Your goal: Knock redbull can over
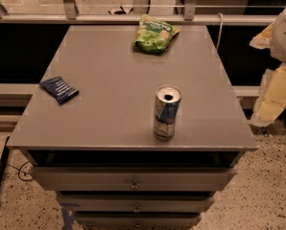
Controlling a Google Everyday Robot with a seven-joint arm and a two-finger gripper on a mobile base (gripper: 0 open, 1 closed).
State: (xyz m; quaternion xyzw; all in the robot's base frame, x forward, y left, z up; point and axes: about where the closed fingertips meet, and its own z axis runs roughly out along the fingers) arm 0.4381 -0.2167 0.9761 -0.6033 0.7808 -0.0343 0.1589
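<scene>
Can [167, 113] stands upright near the bench [100, 80] front edge, a bit right of centre. It's slim and tall with an open top, so probably empty, light and tippy. I'd nudge it high on the side. The end effector [277, 92] hangs off the right edge, well apart from it, and it's fully open.

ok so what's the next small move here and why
Probably swing the pincer in toward the redbull can: the can stands upright near the front edge of the table, and the pincer hangs beyond its right side, apart from the can.
</scene>
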